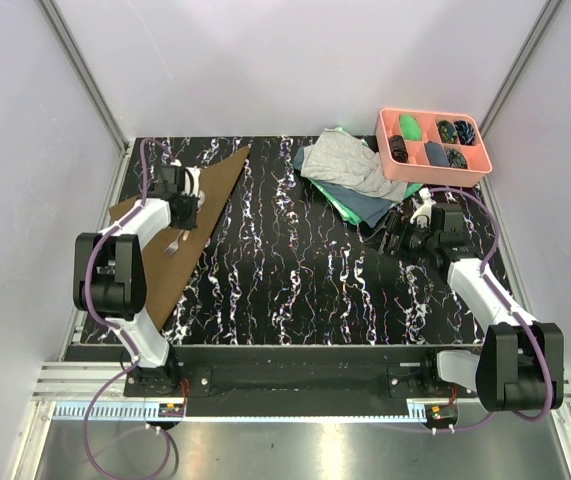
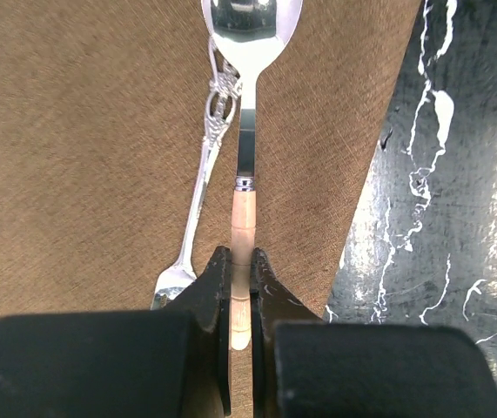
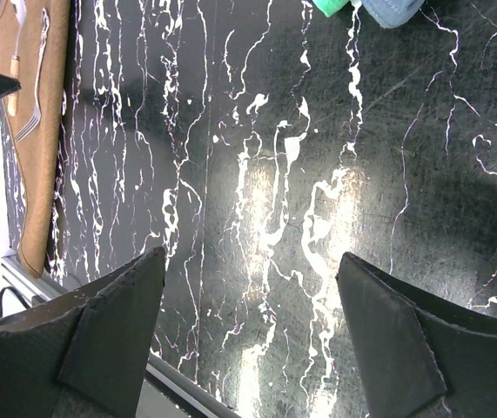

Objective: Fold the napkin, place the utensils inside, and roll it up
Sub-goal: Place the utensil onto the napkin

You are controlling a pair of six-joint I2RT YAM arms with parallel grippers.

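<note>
The brown napkin (image 1: 217, 185), folded into a triangle, is seen lying at the left side of the black marbled desk (image 1: 305, 280). A pale-handled spoon (image 2: 245, 209) is clamped by its handle in the left end effector (image 2: 241, 261), over the cloth and just beside an ornate silver fork (image 2: 203, 178) laid on it. The right end effector (image 3: 250, 257) is held wide open and empty above the desk.

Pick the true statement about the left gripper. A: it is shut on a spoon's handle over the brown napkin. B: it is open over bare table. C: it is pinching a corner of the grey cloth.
A: the left wrist view shows the left gripper shut on the spoon by its pale handle, with the napkin beneath.
</note>
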